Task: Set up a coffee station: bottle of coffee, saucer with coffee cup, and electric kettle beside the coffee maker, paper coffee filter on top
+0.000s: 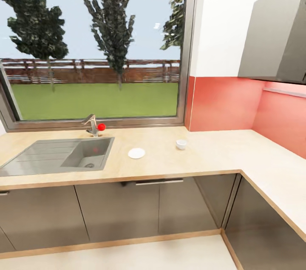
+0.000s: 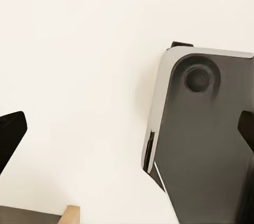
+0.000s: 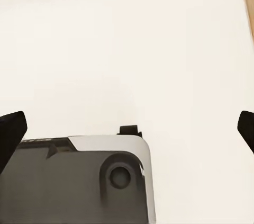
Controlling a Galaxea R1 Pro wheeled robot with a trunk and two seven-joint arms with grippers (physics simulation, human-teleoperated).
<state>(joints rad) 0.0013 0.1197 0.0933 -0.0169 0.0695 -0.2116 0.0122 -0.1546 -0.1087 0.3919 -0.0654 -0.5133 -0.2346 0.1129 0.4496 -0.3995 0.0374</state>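
Left end effector (image 2: pixel 127 134): dark fingertips at either edge of the left wrist view, spread wide with nothing between them — released, above pale floor and the robot's grey base (image 2: pixel 206 139).
Right end effector (image 3: pixel 127 134): likewise parted and empty, over the same pale floor, with a corner of the base below it.
Saucer (image 1: pixel 136 153): flat on the worktop (image 1: pixel 212 155), just right of the sink (image 1: pixel 59 155).
Coffee cup (image 1: pixel 181 144): upright on the worktop, right of the saucer and apart from it — not yet on it.
Risk: both arms hang low, so a reach begun from here could catch the worktop's front edge; the cup is small and could tip or skid if nudged by one finger.
Risk, placement: I see no coffee maker here, so the cup and saucer may be paired in the wrong spot.
Around: faucet (image 1: pixel 90 124) with red knob behind the sink, window (image 1: pixel 93 40) beyond, wall cabinet (image 1: pixel 276 36) above the right run of worktop, red backsplash (image 1: pixel 225 104).
In the way: nothing between cup and saucer.
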